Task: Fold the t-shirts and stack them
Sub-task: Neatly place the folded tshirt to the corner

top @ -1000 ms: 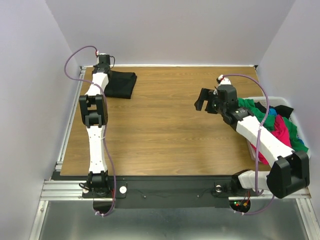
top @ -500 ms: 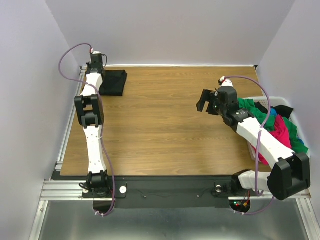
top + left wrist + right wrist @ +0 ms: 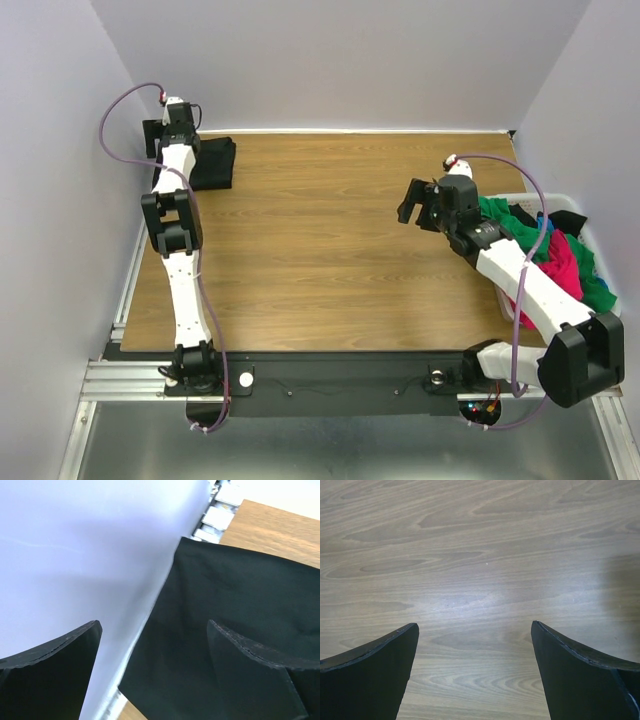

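Black cloth is lying folded at the far left corner of the wooden counter (image 3: 330,240), where we are seeing the black shirt (image 3: 212,163) sitting flat, close by the left wall (image 3: 60,200). The left end effector (image 3: 152,626) is hovering at that corner. Its fingers are standing wide apart and gripping nothing, one over the shirt and the other against the wall.

Across the counter, the right end effector (image 3: 473,626) is hanging over bare wood right of centre. Its fingers are likewise spread and empty, well apart from the folded shirt.

At the right edge, we are looking at a white basket (image 3: 572,206) holding the unfolded heap. A green shirt (image 3: 503,216) is spilling over the far-left rim, a pink shirt (image 3: 566,262) is bunching in the middle, and a scrap of a blue shirt (image 3: 546,226) is peeping out between them. The right arm is reaching across the basket's near side, hiding part of the pile, so we are not telling how many shirts are lying there.
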You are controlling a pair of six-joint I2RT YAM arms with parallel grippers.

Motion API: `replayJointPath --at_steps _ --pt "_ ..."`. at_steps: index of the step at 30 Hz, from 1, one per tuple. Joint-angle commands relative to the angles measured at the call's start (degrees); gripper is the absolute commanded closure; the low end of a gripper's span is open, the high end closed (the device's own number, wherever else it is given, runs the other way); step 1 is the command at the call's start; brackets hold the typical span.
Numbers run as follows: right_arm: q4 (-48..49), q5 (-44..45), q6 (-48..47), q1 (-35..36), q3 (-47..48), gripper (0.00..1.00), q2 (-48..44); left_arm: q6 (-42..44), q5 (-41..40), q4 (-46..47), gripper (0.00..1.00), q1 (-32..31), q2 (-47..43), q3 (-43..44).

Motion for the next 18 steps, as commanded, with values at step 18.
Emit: replayJointPath --at_steps 18 --pt "-4.0 3.0 3.7 -0.3 -9.8 0.0 -16.8 -51.5 5.1 2.1 0.01 -42.0 -74.0 -74.9"
